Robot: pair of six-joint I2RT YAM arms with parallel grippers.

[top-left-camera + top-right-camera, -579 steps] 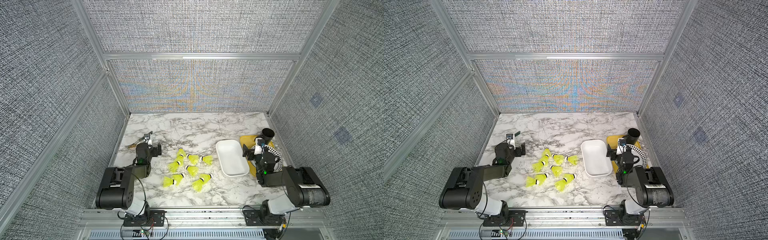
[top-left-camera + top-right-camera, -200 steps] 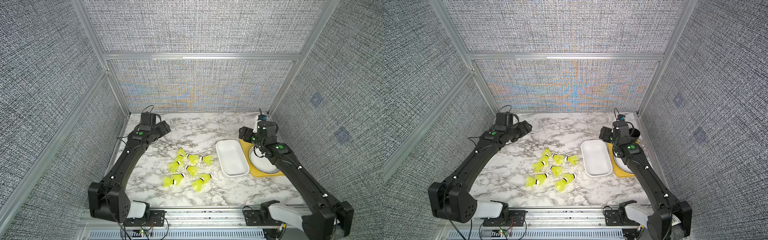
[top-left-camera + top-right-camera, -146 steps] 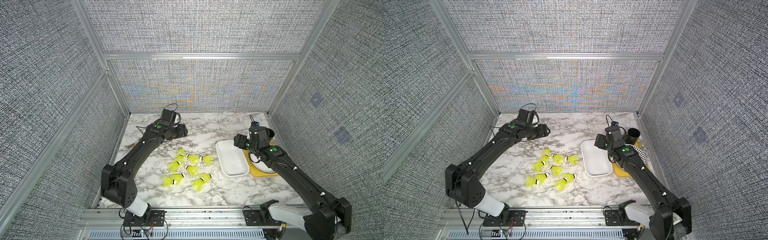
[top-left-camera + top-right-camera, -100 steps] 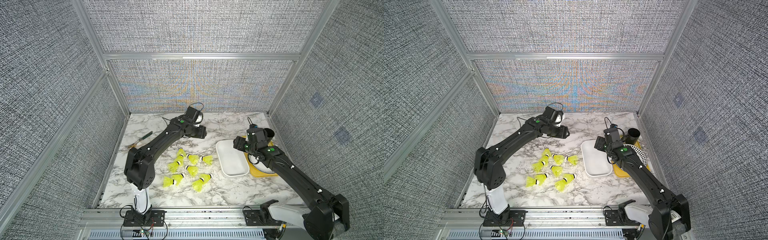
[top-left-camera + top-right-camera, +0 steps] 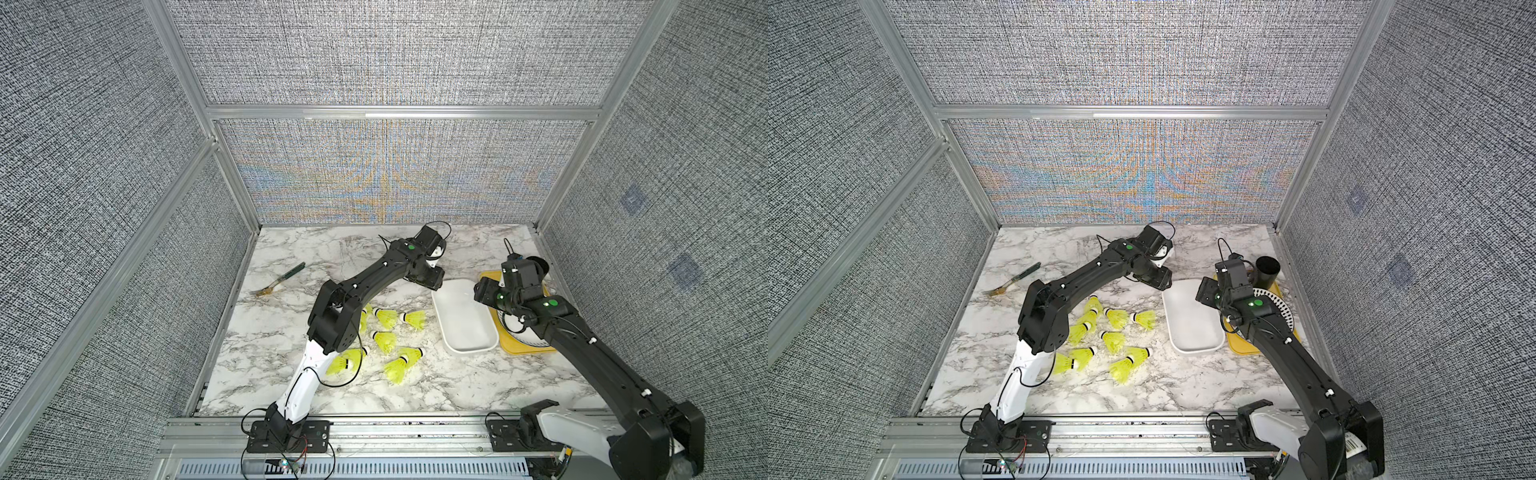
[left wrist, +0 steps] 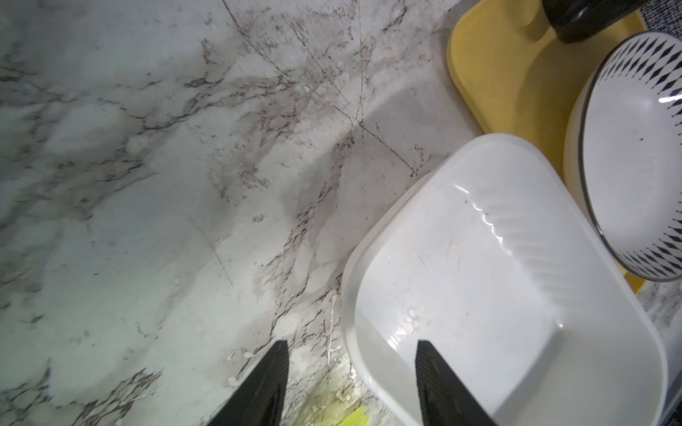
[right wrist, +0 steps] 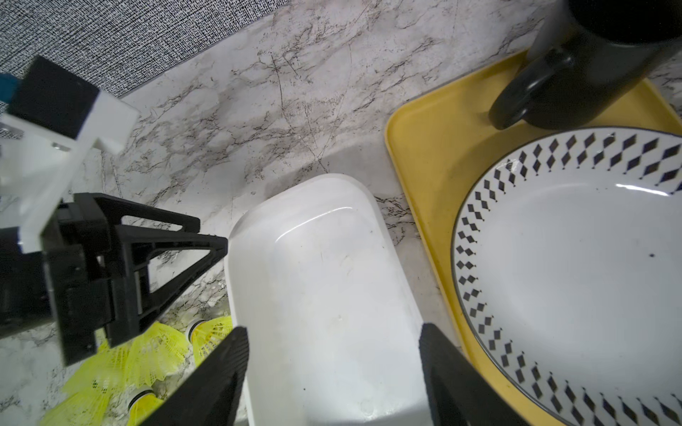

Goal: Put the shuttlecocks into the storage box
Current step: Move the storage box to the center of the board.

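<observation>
Several neon yellow-green shuttlecocks [image 5: 386, 332] [image 5: 1113, 332] lie in a loose cluster on the marble, left of the storage box [image 5: 463, 328] [image 5: 1192, 328]. The white tub is empty. My left gripper [image 5: 432, 283] [image 6: 351, 343] hovers at the box's far-left corner. It is open, one jaw over the marble and the other over the box floor, astride the rim [image 6: 348, 280]. My right gripper [image 5: 482, 291] [image 7: 332, 330] is open above the box's far end, its jaws spanning the tub's width. Neither holds anything. A few shuttlecocks [image 7: 158, 346] show under the left arm.
A yellow tray [image 5: 528, 349] [image 7: 424, 147] touches the box's right side, carrying a patterned plate [image 5: 1277, 305] [image 7: 572, 258] and a black cup [image 5: 540, 264] [image 7: 590, 55]. A fork [image 5: 278, 282] lies far left. Cell walls close off the back and both sides.
Both arms rose from their folded rest poses and swung inward to the box's far end, the left from the far left side, the right from over the tray. Both jaws narrowed somewhat.
</observation>
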